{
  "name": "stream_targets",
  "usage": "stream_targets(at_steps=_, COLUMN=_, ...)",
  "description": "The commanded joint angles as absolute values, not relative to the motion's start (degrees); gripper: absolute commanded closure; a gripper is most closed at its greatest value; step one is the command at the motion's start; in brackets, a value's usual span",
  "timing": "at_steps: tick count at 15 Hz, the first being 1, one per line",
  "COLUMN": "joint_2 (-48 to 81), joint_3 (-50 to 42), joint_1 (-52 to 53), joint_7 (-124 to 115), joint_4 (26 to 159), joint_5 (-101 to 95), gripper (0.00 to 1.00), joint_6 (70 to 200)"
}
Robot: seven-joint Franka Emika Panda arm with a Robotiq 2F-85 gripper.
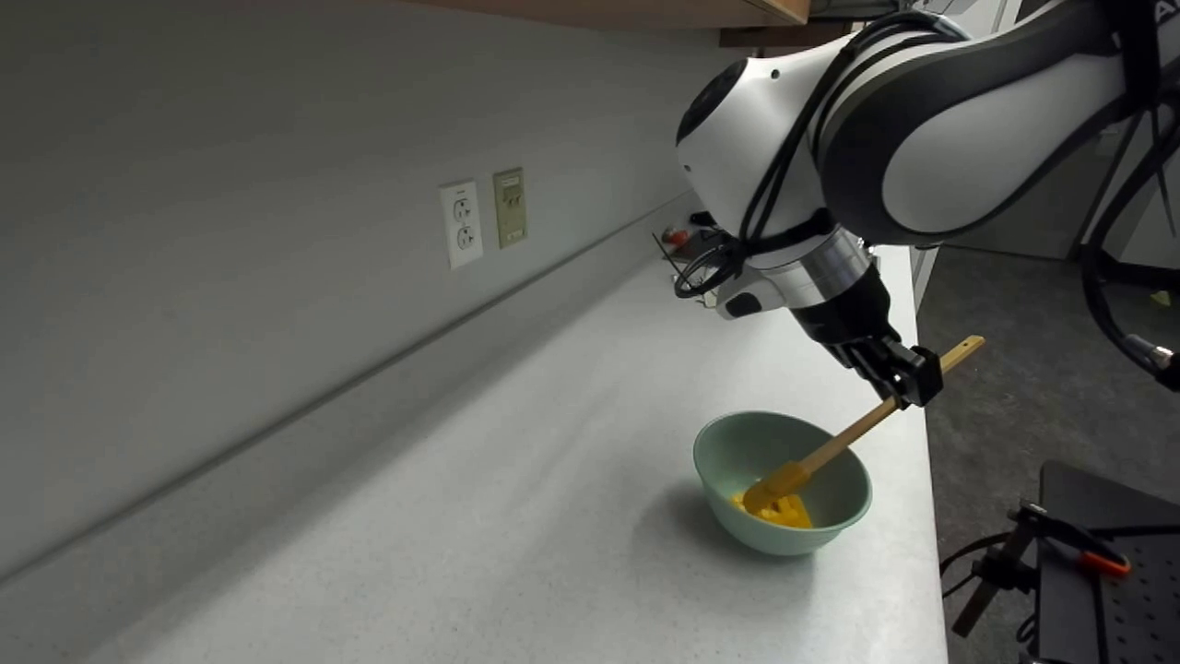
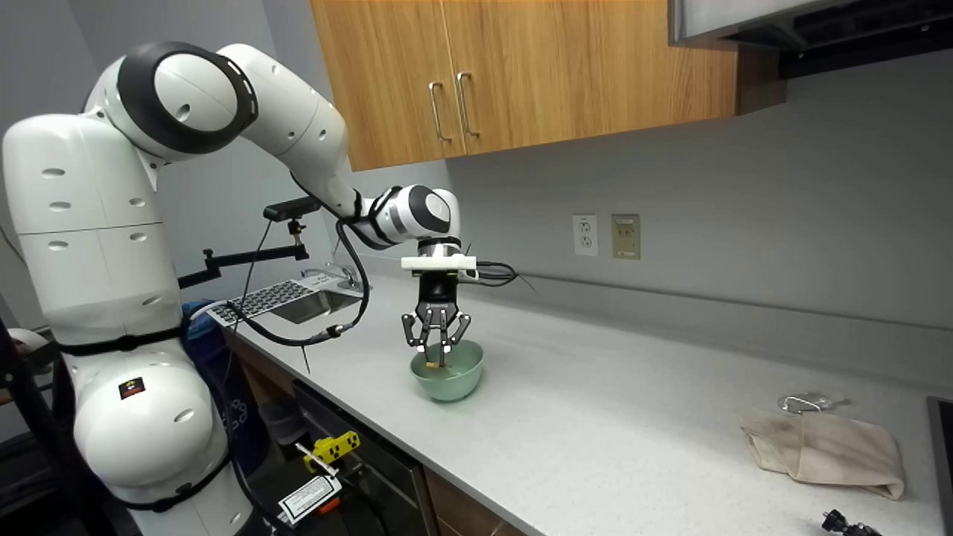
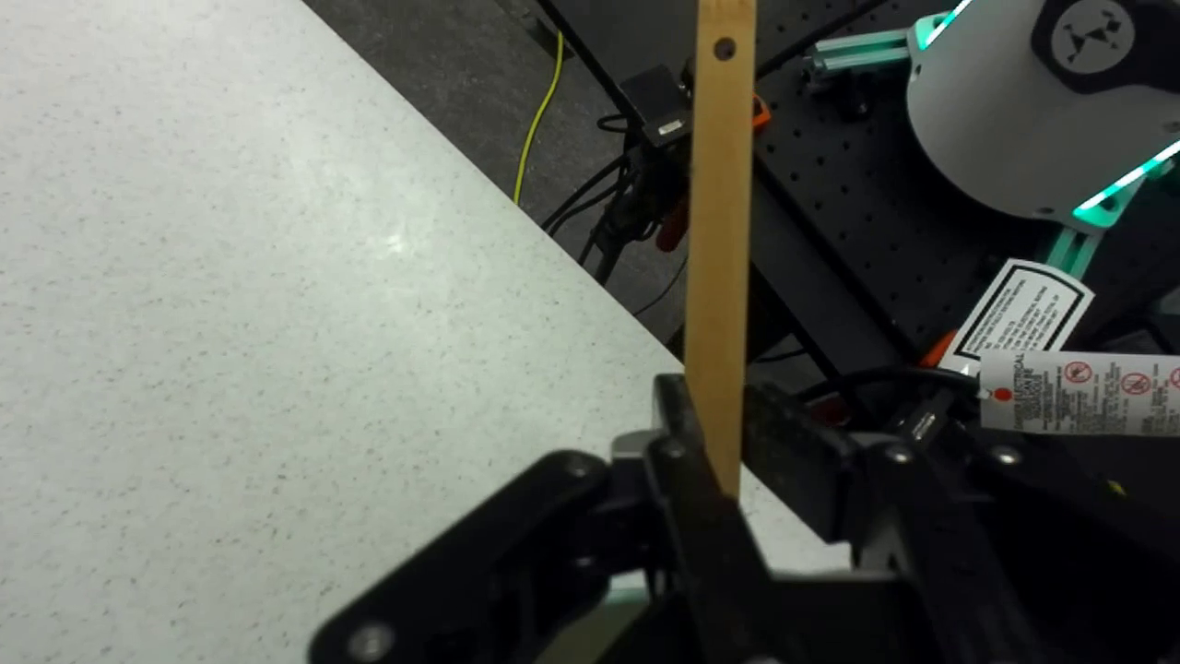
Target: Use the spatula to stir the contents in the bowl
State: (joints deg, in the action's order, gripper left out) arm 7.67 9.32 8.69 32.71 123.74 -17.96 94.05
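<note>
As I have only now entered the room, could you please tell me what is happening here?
A robot arm holds a wooden-handled spatula in its end effector. The spatula's yellowish end is down in the green bowl at the yellow bits, seemingly for stirring. The bowl stands upright on the counter, near its edge.

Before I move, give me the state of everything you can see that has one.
Bowl, upright on the counter, uncovered.
Yellow bits, heaped low in the bowl.
Spatula, tilted, lower end inside the bowl.
End effector, closed on the spatula's handle.
Cabinet doors, shut.
White outlet, nothing plugged in.
Beige cloth, folded, lying on the counter.
Light strips, lit blue-green.
</note>
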Motion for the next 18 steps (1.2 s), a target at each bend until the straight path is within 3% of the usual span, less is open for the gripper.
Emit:
stream_targets(at_steps=1, joint_2=7.1, joint_3=9.6, joint_1=8.2, joint_7=35.1, joint_4=124.1, joint_5=-17.3, gripper=0.94, joint_6=90.9)
stream_targets(at_steps=18, joint_2=10.1, joint_3=9.3, joint_1=8.6, joint_7=30.2, joint_4=123.0, joint_5=-25.2, gripper=0.94, joint_6=97.0)
